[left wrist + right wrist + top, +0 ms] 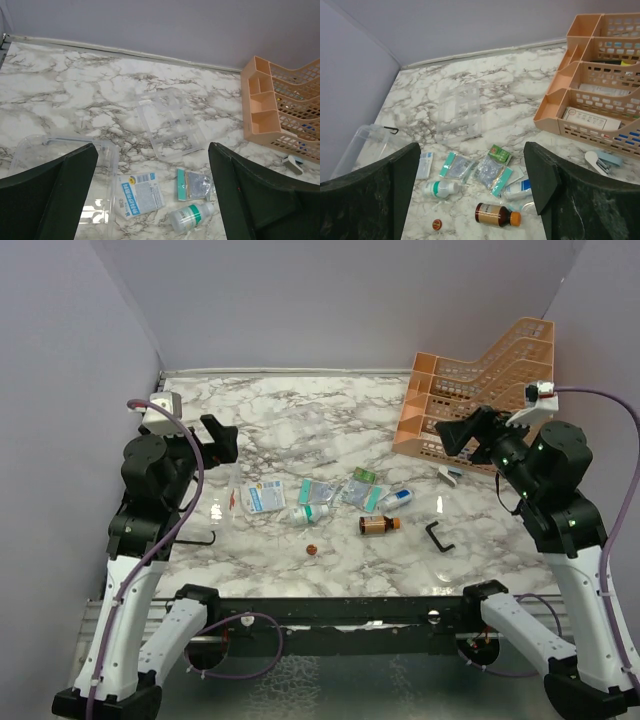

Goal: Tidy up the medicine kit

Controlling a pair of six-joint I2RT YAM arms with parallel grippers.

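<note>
While the left claw (220,437) hangs above the far-left part of the surface (300,400), its fingers are spread wide and hold nothing. Just near of it, by the left wall, lies the kit (55,149), a clear box. Its outline is faint from above. In the right wrist view its long axis seems to run near to far along that wall, though a finger hides much of it. A black hook (203,536) shows at its near-left edge; whether the two touch I cannot tell. Far and right of the kit, well apart from it, a clear divided tray (170,125) lies flat, its long axis running roughly near to far.

Just right of the kit is a blue sachet (265,497). Next comes a white bottle (305,512) with a green band, on its side, long axis left to right. Two teal sachets (318,490) (360,492) lie just far of it, with a green packet (363,476) at the far edge of the second. A blue-capped bottle (397,500) lies on its side beside them. Near of these, a brown bottle (379,525) lies left to right, its orange cap pointing right. A small reddish cap (312,549) sits alone, near and left of it.

Farther right, a black U-shaped handle (437,537) lies loose on the surface. A stapler (450,473) rests just near of the rack (470,390), which stands at the far right. The right claw (462,437) hangs in front of the rack, fingers spread wide, gripping nothing.
</note>
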